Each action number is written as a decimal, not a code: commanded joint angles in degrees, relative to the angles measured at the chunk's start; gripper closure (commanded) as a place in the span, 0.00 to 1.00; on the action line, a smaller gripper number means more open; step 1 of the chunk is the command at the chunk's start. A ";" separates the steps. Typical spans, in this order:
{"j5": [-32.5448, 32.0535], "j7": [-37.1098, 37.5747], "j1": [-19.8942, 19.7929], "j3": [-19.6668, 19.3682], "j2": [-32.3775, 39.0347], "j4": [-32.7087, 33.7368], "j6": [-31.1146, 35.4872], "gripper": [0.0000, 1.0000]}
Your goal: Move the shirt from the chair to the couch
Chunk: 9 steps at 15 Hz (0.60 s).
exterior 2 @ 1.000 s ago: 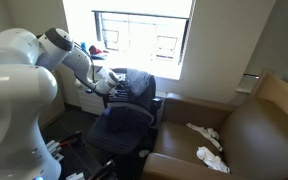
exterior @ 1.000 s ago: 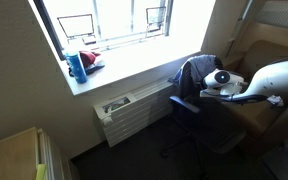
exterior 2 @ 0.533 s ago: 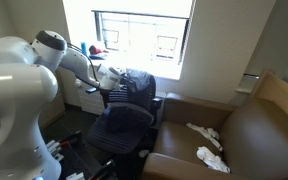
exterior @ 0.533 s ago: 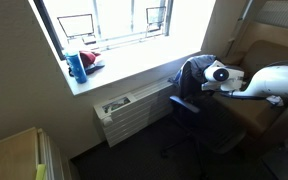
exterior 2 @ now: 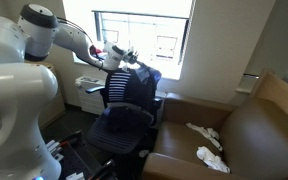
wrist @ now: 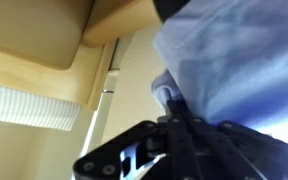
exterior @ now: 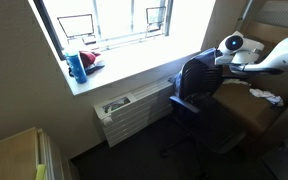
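Tool (wrist: 172,105) clenched on light blue fabric shirt (wrist: 234,60), raised at the top of the black mesh office chair (exterior 2: 124,120); the lower cloth looks draped on it. Risk: the trailing cloth snags the chair, or a thin pinch slips. Brown leather couch (exterior 2: 246,135) just beside, seat mostly open apart from white crumpled cloths (exterior 2: 206,135). Bright window (exterior 2: 144,35) close behind.
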 commanded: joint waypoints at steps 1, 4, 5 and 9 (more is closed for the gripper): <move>0.52 4.77 6.64 -10.29 -3.16 -8.83 -1.25 1.00; 2.71 7.21 10.61 -17.47 -5.82 -16.63 -1.02 1.00; 4.22 6.75 11.15 -18.12 -8.24 -20.08 1.45 1.00; 9.50 4.67 9.80 -18.51 -8.09 -22.95 6.75 0.98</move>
